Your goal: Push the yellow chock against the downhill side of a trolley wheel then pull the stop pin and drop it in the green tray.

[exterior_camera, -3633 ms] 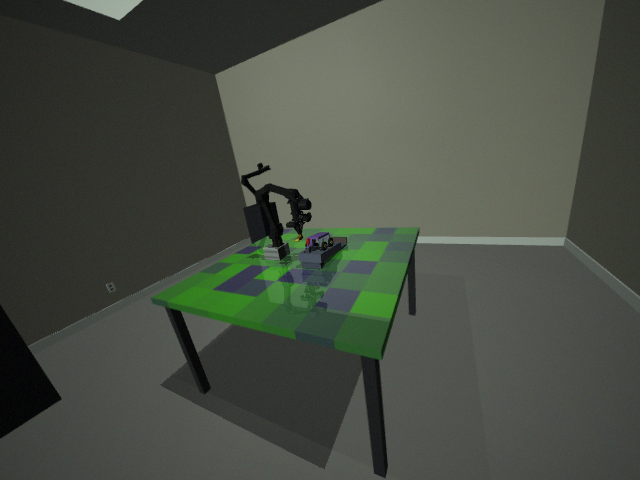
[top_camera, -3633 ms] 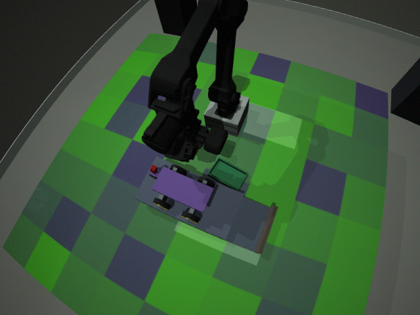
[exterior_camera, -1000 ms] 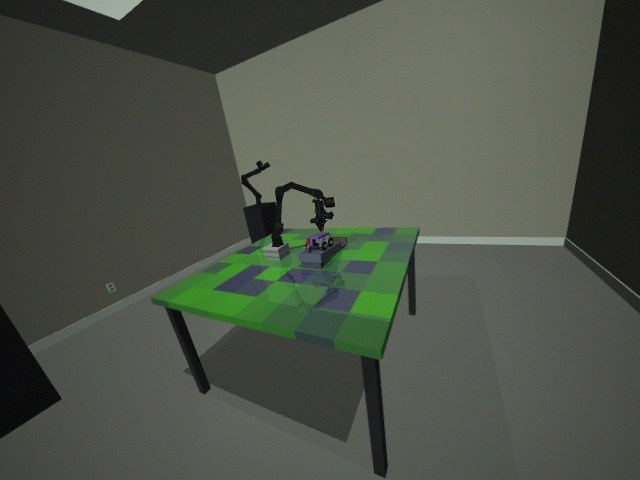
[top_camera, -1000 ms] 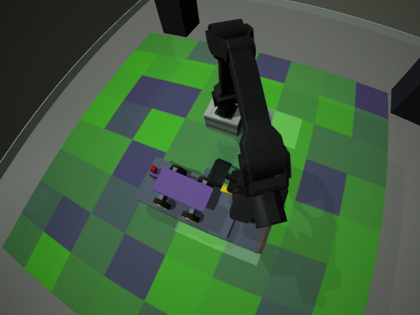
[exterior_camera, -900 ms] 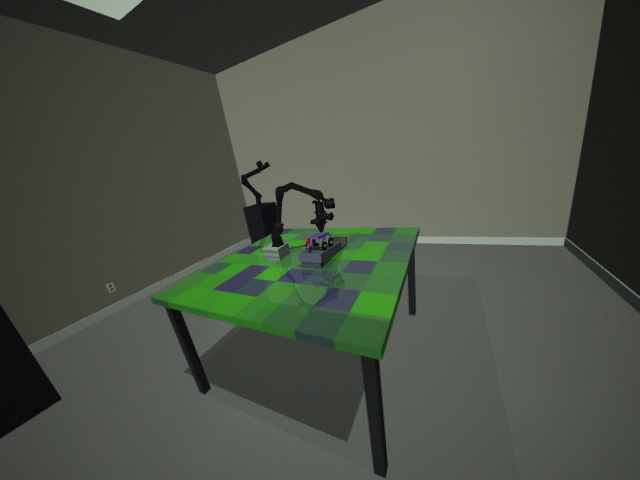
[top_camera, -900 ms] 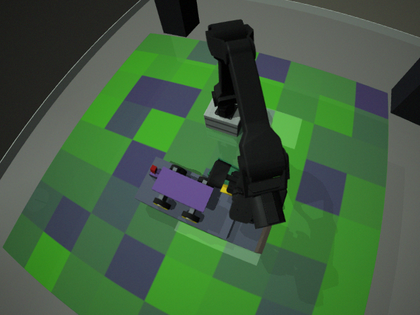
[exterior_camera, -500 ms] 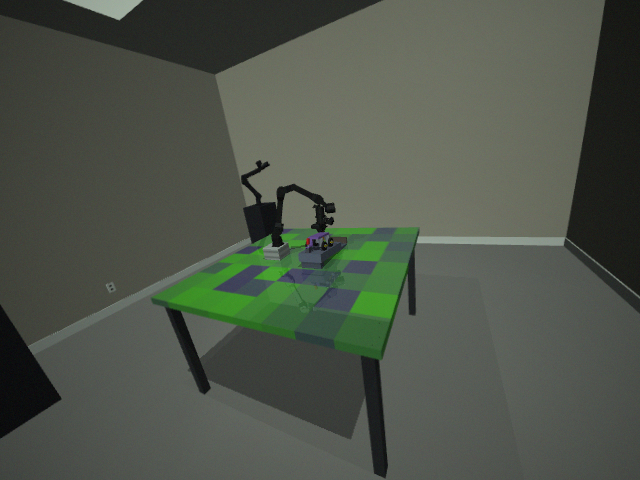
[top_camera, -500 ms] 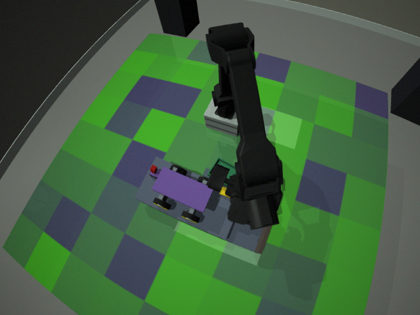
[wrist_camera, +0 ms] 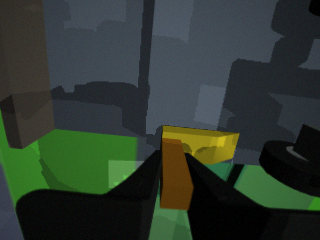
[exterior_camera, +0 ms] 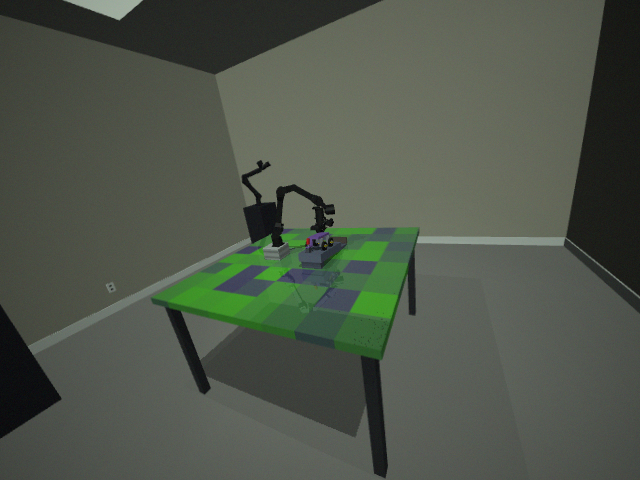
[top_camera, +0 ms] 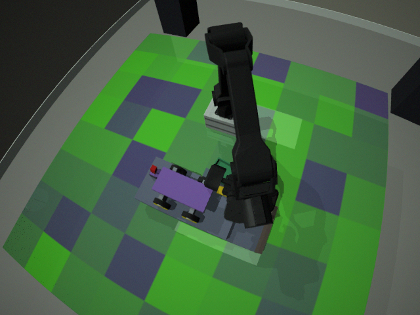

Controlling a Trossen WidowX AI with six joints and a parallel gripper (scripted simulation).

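The black two-fingered tool (top_camera: 220,186) (exterior_camera: 321,227) (wrist_camera: 171,157), nearly closed, grips the yellow chock's orange handle (wrist_camera: 175,175); chocking is in hand, so next lower it snugly below a black wheel (wrist_camera: 287,162)

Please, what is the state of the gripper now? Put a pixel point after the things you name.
Gripper (wrist_camera: 171,157): closed on the orange handle (wrist_camera: 176,185) of the yellow chock (top_camera: 221,191) (wrist_camera: 215,145).

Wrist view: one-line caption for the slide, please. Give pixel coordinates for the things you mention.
Fingers closed on the orange handle (wrist_camera: 176,175) of the yellow chock (wrist_camera: 212,142), trolley wheel (wrist_camera: 285,167) to the right.
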